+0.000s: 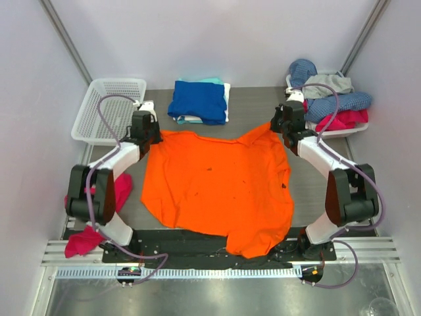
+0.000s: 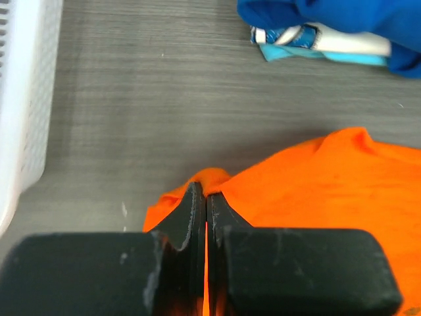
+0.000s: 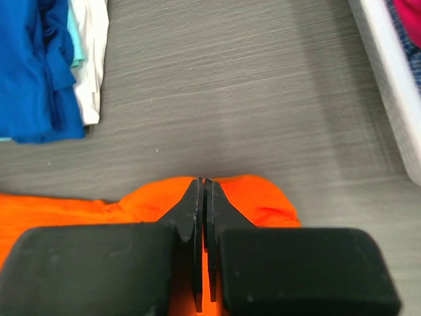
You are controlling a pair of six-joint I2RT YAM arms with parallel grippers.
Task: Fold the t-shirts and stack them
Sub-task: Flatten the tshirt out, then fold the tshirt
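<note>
A bright orange t-shirt [image 1: 220,187] with small dark specks lies spread over the middle of the dark table, its near edge hanging over the front. My left gripper [image 1: 156,133] is shut on the shirt's far left corner, where the orange cloth [image 2: 217,178] bunches at the fingertips. My right gripper [image 1: 275,126] is shut on the far right corner [image 3: 263,197]. Behind the shirt sits a stack of folded t-shirts [image 1: 199,101], royal blue on top with teal and white beneath; the left wrist view shows its edge [image 2: 316,39] and the right wrist view its side [image 3: 46,66].
A white mesh basket [image 1: 108,108] stands at the far left. At the far right a white bin [image 1: 332,105] holds a heap of blue, grey and pink clothes. Pink cloth [image 1: 85,240] lies by the left arm's base.
</note>
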